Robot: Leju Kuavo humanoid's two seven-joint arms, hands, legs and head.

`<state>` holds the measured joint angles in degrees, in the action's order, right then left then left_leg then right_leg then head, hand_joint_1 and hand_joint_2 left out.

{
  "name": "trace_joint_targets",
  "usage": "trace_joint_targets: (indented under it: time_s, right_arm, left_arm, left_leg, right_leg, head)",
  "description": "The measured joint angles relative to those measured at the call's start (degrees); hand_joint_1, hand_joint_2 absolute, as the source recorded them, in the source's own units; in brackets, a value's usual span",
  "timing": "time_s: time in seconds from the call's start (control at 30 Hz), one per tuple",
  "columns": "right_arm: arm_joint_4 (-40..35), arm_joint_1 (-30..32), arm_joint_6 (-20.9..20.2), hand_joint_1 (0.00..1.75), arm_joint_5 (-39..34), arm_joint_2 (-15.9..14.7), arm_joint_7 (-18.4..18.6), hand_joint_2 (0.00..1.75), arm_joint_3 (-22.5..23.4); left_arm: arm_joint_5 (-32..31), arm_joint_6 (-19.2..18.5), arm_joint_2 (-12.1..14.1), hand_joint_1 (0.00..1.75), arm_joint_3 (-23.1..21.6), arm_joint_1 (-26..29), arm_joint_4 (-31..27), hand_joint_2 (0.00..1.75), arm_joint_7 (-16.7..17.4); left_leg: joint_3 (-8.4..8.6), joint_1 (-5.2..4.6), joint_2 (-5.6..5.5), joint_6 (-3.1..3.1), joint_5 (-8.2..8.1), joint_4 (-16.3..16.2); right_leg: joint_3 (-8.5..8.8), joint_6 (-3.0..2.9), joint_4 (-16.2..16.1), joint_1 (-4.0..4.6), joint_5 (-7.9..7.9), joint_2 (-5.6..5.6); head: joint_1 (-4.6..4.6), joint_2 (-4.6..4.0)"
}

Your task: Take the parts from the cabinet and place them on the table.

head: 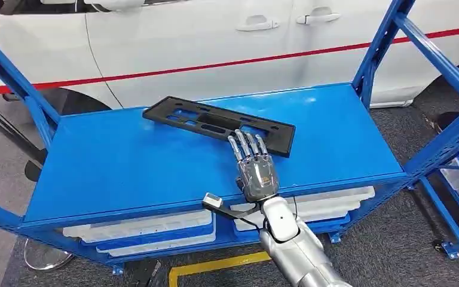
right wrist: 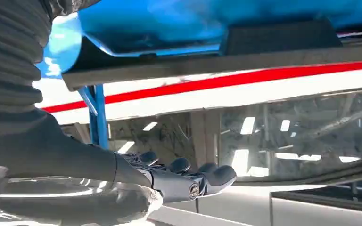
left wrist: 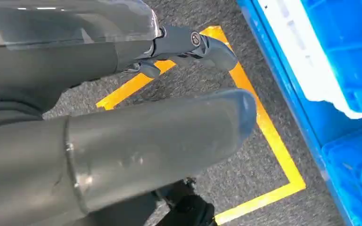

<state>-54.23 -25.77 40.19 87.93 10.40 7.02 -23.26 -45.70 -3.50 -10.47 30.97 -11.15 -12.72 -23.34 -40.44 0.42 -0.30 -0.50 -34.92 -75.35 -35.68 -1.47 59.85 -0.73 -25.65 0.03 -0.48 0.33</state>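
Head view: the right hand (head: 254,167) reaches forward over the blue shelf (head: 125,167), palm down, fingers straight and slightly spread, their tips raised clear of the black slotted plastic panel (head: 215,122); nothing is gripped. That panel lies flat on the shelf, toward its back, with a white car (head: 215,36) behind.

Left wrist view: the left hand (left wrist: 179,52) hangs above grey carpet with yellow floor tape (left wrist: 268,136), fingers loosely extended, holding nothing.

Right wrist view: the right hand's fingers (right wrist: 184,176) lie outstretched, apart.
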Motion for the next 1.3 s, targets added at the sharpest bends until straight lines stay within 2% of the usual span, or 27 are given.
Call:
trace_joint_targets:
  time_s: [0.03,0.07,0.13,0.17,0.2,0.3,0.33,0.37,0.4,0.47,0.5,0.53,0.57,0.6,0.67,0.7,0.8,0.87,0.9,1.0,1.03,1.07,1.1,1.17,1.2,1.23,1.3]
  right_arm:
    - [0.2,0.0,0.0,0.00,0.0,0.0,0.5,1.75,0.0]
    - [0.4,0.0,0.0,0.00,0.0,0.0,1.3,1.75,0.0]
    - [0.7,-0.1,0.0,0.00,0.0,0.0,2.3,1.75,0.0]
    - [0.9,-0.3,0.0,0.00,0.0,0.0,2.8,1.75,-0.2]
    - [1.3,-0.5,0.0,0.00,0.0,0.0,3.3,1.75,-0.3]
    - [2.7,-1.0,0.0,0.00,0.0,0.0,4.5,1.75,-0.9]
    - [3.2,-1.3,0.0,0.00,0.0,0.0,4.9,1.75,-1.1]
    - [3.8,-1.5,0.0,0.00,0.0,-0.1,5.7,1.75,-1.3]
    - [4.5,-2.0,0.0,0.00,0.0,-0.1,6.4,1.75,-1.5]
    - [5.9,-2.4,0.0,0.00,0.0,-0.3,7.2,1.75,-2.0]
    - [6.5,-2.2,0.0,0.00,0.0,-0.4,7.4,1.75,-2.1]
    - [7.0,-2.2,0.0,0.00,0.0,-0.6,7.4,1.75,-2.2]
    - [7.3,-2.3,0.0,0.00,0.0,-0.7,7.5,1.75,-2.4]
    - [7.6,-2.5,0.0,0.00,0.0,-0.7,7.8,1.75,-2.5]
    - [8.2,-3.3,0.0,0.00,0.0,-0.8,8.8,1.75,-2.8]
    - [8.5,-3.6,0.0,0.00,0.0,-0.9,9.3,1.75,-2.8]
    - [8.8,-4.1,0.0,0.00,0.0,-1.1,9.9,1.75,-2.8]
    - [9.0,-4.6,0.0,0.00,0.0,-1.3,10.4,1.75,-2.8]
    - [9.2,-4.8,0.0,0.00,0.0,-1.4,10.5,1.75,-2.8]
    - [9.6,-4.9,0.0,0.00,0.0,-1.8,10.8,1.75,-2.8]
    - [9.6,-4.9,0.0,0.00,0.0,-1.8,10.9,1.75,-2.8]
    - [9.7,-4.9,0.0,0.00,0.0,-1.9,10.9,1.75,-2.8]
    - [9.7,-4.9,0.0,0.00,0.0,-1.9,11.0,1.75,-2.8]
    - [9.7,-4.9,0.0,0.00,0.0,-2.1,11.2,1.75,-2.8]
    - [9.7,-4.9,0.0,0.00,0.0,-2.1,11.3,1.75,-2.8]
    - [9.7,-5.0,0.0,0.00,0.0,-2.2,11.4,1.75,-2.8]
    - [9.7,-5.0,0.0,0.00,0.0,-2.3,11.4,1.75,-2.8]
  left_arm:
    - [0.0,-0.1,0.0,0.00,0.0,0.1,0.0,0.00,0.0]
    - [0.0,-0.2,0.0,0.00,0.0,0.1,0.0,0.00,-0.2]
    - [0.1,-0.4,0.0,0.00,0.0,0.0,0.0,0.00,-0.3]
    - [0.1,-0.5,0.0,0.00,0.0,0.0,0.0,0.00,-0.3]
    - [0.1,-0.5,0.0,0.00,0.0,-0.1,0.0,0.00,-0.3]
    - [0.1,-0.6,0.0,0.00,-0.1,0.0,0.0,0.00,-0.3]
    - [0.1,-0.6,0.0,0.00,-0.2,-0.1,0.0,0.00,-0.3]
    - [0.0,-0.6,0.0,0.00,-0.3,-0.1,0.0,0.00,-0.3]
    - [0.0,-0.7,0.0,0.00,-0.4,-0.1,0.0,0.00,-0.3]
    - [0.0,-0.7,-0.1,0.00,-0.5,-0.2,0.0,0.00,-0.3]
    - [0.0,-0.7,0.0,0.00,-0.5,-0.1,0.0,0.00,-0.3]
    - [0.0,-0.7,0.0,0.00,-0.5,-0.1,0.0,0.00,-0.3]
    - [0.0,-0.7,-0.1,0.00,-0.5,0.0,0.0,0.00,-0.3]
    - [0.0,-0.7,-0.1,0.00,-0.6,0.0,0.0,0.00,-0.3]
    - [0.0,-0.9,-0.1,0.00,-0.7,-0.1,0.0,0.00,-0.3]
    - [0.0,-1.0,-0.2,0.00,-0.8,-0.1,0.0,0.00,-0.3]
    - [0.0,-1.3,-0.2,0.00,-0.9,-0.1,0.0,0.00,-0.2]
    - [0.0,-1.5,-0.1,0.00,-0.9,-0.1,0.0,0.00,-0.2]
    - [0.0,-1.7,-0.1,0.00,-0.9,-0.1,0.0,0.00,-0.2]
    - [0.0,-1.8,-0.1,0.00,-0.9,0.0,0.0,0.00,-0.2]
    - [0.0,-1.9,-0.1,0.00,-0.9,0.2,0.0,0.00,-0.2]
    - [0.0,-1.9,-0.1,0.00,-0.9,0.2,0.0,0.00,-0.2]
    - [0.0,-1.9,-0.1,0.00,-0.9,0.2,0.0,0.00,-0.2]
    - [0.0,-1.9,-0.1,0.00,-0.9,0.1,0.0,0.00,-0.2]
    - [0.0,-2.0,-0.1,0.00,-1.0,0.1,0.0,0.00,-0.2]
    - [-0.1,-2.1,-0.1,0.00,-1.0,0.0,0.0,0.00,-0.2]
    - [-0.1,-2.1,-0.1,0.00,-1.0,0.2,0.0,0.00,-0.2]
  left_leg:
    - [-0.58,0.05,0.00,-0.02,0.60,-0.9]
    - [0.17,0.10,0.00,0.05,2.47,1.1]
    - [4.46,0.12,0.00,0.47,7.64,10.4]
    - [6.65,0.10,0.02,0.83,9.26,15.3]
    - [7.22,-0.32,-0.05,0.94,8.43,16.5]
    - [7.14,-0.53,-0.18,1.53,8.67,16.7]
    - [7.40,-0.22,-0.20,2.13,9.11,17.5]
    - [7.83,0.04,0.00,2.46,9.56,18.1]
    - [7.85,0.05,-0.02,2.80,9.71,18.2]
    - [7.67,-0.06,0.07,2.95,9.73,18.2]
    - [7.60,-0.13,0.06,3.00,9.71,18.2]
    - [7.56,-0.16,0.04,3.00,9.70,18.1]
    - [7.58,-0.17,0.02,3.02,9.63,17.9]
    - [7.60,-0.16,-0.01,2.92,9.49,17.7]
    - [7.62,-0.15,-0.04,2.61,8.94,17.0]
    - [7.24,-0.56,-0.08,2.27,8.71,16.7]
    - [7.27,-0.43,-0.10,1.60,8.84,16.7]
    - [7.12,-0.31,-0.07,0.97,8.27,16.4]
    - [6.51,-0.30,-0.04,0.58,6.77,14.5]
    - [0.66,0.16,-0.02,-0.15,0.70,1.7]
    - [-0.55,0.23,-0.02,-0.32,0.34,-0.9]
    - [-0.43,0.31,-0.01,-0.37,1.32,-0.6]
    - [0.94,0.37,-0.01,-0.33,3.48,2.4]
    - [6.14,0.37,0.00,0.08,8.84,13.0]
    - [7.45,0.33,0.00,0.38,8.67,16.2]
    - [7.94,-0.04,-0.06,0.61,8.53,17.3]
    - [7.60,-0.19,-0.09,1.12,8.59,16.8]
  right_leg:
    - [0.02,0.00,0.0,0.00,0.00,0.01]
    - [0.06,0.00,0.0,0.00,0.00,0.03]
    - [0.32,0.08,0.0,0.00,-0.05,0.08]
    - [0.41,0.17,0.0,-0.02,-0.10,0.06]
    - [0.28,0.53,0.0,0.31,-0.06,0.09]
    - [0.29,1.49,-0.4,0.06,0.34,0.06]
    - [0.47,2.00,-0.6,0.33,0.41,0.09]
    - [0.31,2.17,0.2,0.06,-0.37,0.05]
    - [-0.84,2.21,2.5,0.16,-2.17,0.02]
    - [-4.97,2.44,11.4,0.09,-6.63,0.04]
    - [-7.06,2.54,15.7,0.05,-7.99,0.04]
    - [-7.83,2.59,17.1,0.03,-7.80,0.03]
    - [-7.17,2.56,15.6,0.01,-6.27,0.03]
    - [-5.37,2.48,12.1,0.01,-3.98,0.02]
    - [-0.02,2.12,1.5,-0.02,0.61,0.00]
    - [0.49,1.96,0.4,0.23,-0.71,0.01]
    - [0.32,1.34,0.2,0.48,-0.33,0.20]
    - [0.76,0.59,-0.5,-0.08,0.10,0.03]
    - [0.80,0.31,-0.6,-0.13,0.14,-0.01]
    - [0.58,0.05,-0.6,-0.06,0.14,-0.12]
    - [0.58,0.06,-0.6,-0.06,0.14,-0.12]
    - [0.65,0.06,-0.6,-0.08,0.14,-0.12]
    - [0.73,0.07,-0.6,-0.09,0.14,-0.10]
    - [1.00,0.16,-0.5,-0.10,0.09,-0.06]
    - [0.99,0.36,-0.6,-0.08,0.11,-0.06]
    - [0.66,0.85,-0.4,0.26,0.14,0.04]
    - [0.56,1.54,-0.7,0.09,0.50,0.08]
  head:
    - [0.00,0.00]
    - [-0.02,0.00]
    - [-0.02,0.00]
    - [0.00,0.00]
    - [0.00,0.00]
    - [0.02,0.00]
    - [0.00,0.00]
    - [0.00,0.00]
    - [0.07,0.00]
    - [0.04,0.00]
    - [0.04,0.00]
    - [0.02,0.00]
    - [0.04,0.00]
    - [0.02,0.00]
    - [0.04,0.00]
    - [0.04,0.00]
    - [0.00,0.00]
    - [0.00,0.00]
    - [-0.02,0.00]
    - [0.02,0.00]
    - [-0.02,0.00]
    - [0.00,0.00]
    - [-0.02,0.00]
    - [0.00,0.00]
    - [0.00,0.00]
    - [0.02,0.00]
    - [0.00,0.00]
